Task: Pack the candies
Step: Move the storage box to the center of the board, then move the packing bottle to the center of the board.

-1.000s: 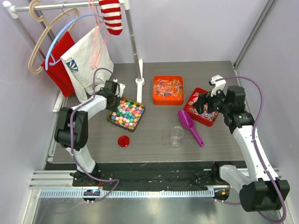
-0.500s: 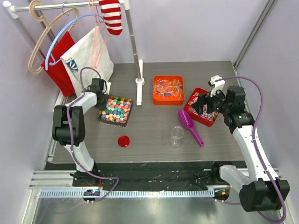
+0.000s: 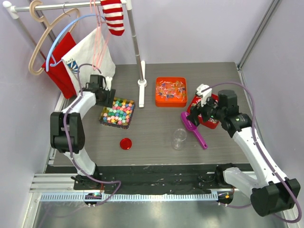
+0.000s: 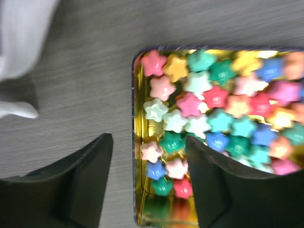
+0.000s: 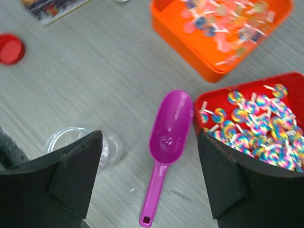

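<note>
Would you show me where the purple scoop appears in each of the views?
Top external: scoop right of centre, just right of the cup.
Left wrist: not in it.
Right wrist: scoop centre, lower half.
Shared landmark: the clear cup, left of the scoop in both.

In the left wrist view the gold tin (image 4: 135, 142) runs off the frame beyond and below the finger (image 4: 228, 190) that stands inside it, and that finger covers the candies (image 4: 190, 104) beneath it. In the right wrist view the clear cup (image 5: 110, 147) is half hidden behind one finger (image 5: 61, 185), the red tin (image 5: 251, 88) disappears behind the other, and the orange tin (image 5: 183, 45), ahead of both fingers, is cropped
</note>
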Robot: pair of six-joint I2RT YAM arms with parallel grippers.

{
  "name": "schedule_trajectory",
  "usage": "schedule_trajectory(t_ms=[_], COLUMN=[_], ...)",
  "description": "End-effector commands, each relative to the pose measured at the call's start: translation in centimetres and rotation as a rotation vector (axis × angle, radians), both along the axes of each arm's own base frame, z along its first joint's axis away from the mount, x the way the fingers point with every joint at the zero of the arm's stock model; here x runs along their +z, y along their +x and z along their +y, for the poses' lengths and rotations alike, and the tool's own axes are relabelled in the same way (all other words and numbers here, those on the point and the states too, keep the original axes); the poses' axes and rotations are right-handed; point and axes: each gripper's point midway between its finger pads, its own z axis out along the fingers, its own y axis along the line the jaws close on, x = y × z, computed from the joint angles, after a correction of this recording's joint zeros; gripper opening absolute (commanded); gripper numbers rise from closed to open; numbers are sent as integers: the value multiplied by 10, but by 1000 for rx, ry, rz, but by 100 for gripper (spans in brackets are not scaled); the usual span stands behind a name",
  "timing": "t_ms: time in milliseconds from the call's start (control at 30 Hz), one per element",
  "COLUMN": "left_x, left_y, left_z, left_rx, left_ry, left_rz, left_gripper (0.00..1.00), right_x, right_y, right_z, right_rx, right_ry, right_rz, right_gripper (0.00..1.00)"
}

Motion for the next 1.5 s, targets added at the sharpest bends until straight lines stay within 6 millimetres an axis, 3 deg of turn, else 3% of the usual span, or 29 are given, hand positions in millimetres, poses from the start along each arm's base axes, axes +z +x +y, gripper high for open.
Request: schedule_trajectory(t_ms=[0, 167, 333, 800, 1033, 1200, 1467], left_x=[89, 121, 144, 184, 182, 178, 175], left_y=[16, 2, -21, -85, -94, -95, -97], left_z=[-23, -43, -55, -72, -73, -75, -76], left_rx=[-63, -106, -153, -260, -274, -278, -281], left_ry=[-124, -234, -293, -380, -384, -395, -396], left_rz=[-193, -213, -252, -328, -349, -343, -347], left_gripper=[70, 81, 100, 100, 100, 100, 100], right_x=[-4, -20, -32, -65, -71, -61, -67], right_y=[-19, -51, -54, -59, -62, -48, -43], right_z=[19, 39, 47, 65, 66, 63, 65], right_rx=[144, 325, 355, 405, 414, 339, 324], right_ry=[-125, -185, -210, -243, -243, -237, -242], right_rz=[-51, -34, -22, 69, 91, 26, 46], right_gripper=[87, 100, 100, 100, 100, 99, 80])
